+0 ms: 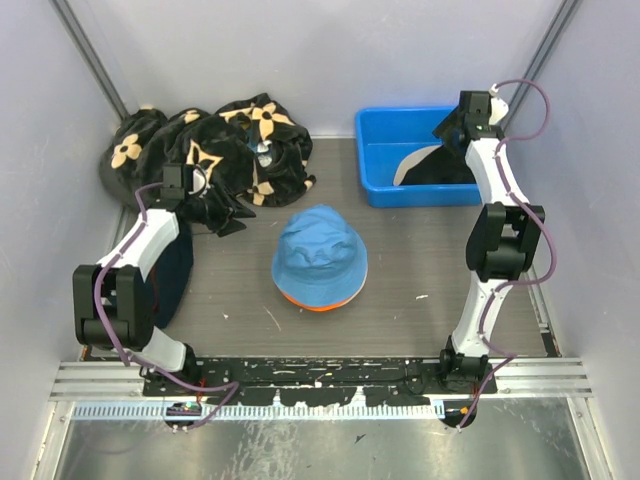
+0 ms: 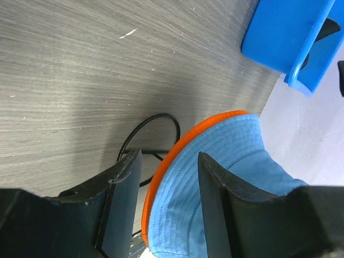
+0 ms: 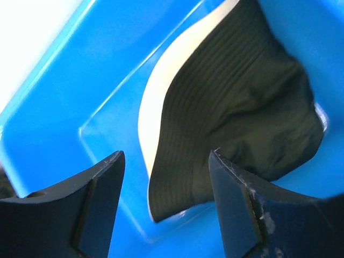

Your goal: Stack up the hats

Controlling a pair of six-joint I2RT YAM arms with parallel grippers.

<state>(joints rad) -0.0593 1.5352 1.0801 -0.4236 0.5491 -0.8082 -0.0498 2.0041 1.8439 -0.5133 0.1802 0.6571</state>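
The light blue hat (image 1: pixel 320 252) lies crown up at the table's middle, on top of the orange hat (image 1: pixel 316 304), of which only the brim edge shows. In the left wrist view the blue hat (image 2: pixel 226 177) and the orange brim (image 2: pixel 161 174) lie beyond my fingers. The black hat (image 3: pixel 236 102) lies on the cream hat (image 3: pixel 153 102) inside the blue bin (image 3: pixel 64 107); from above I see black (image 1: pixel 447 168) and cream (image 1: pixel 408 171). My left gripper (image 1: pixel 228 217) (image 2: pixel 167 156) is open and empty, left of the stack. My right gripper (image 1: pixel 448 127) (image 3: pixel 165 155) is open over the black hat's brim.
The blue bin (image 1: pixel 375 150) stands at the back right. A large black cloth with tan flowers (image 1: pixel 215 150) is heaped at the back left. A dark navy garment (image 1: pixel 172 272) lies at the left edge. A thin black cable loop (image 2: pixel 153 134) lies on the table.
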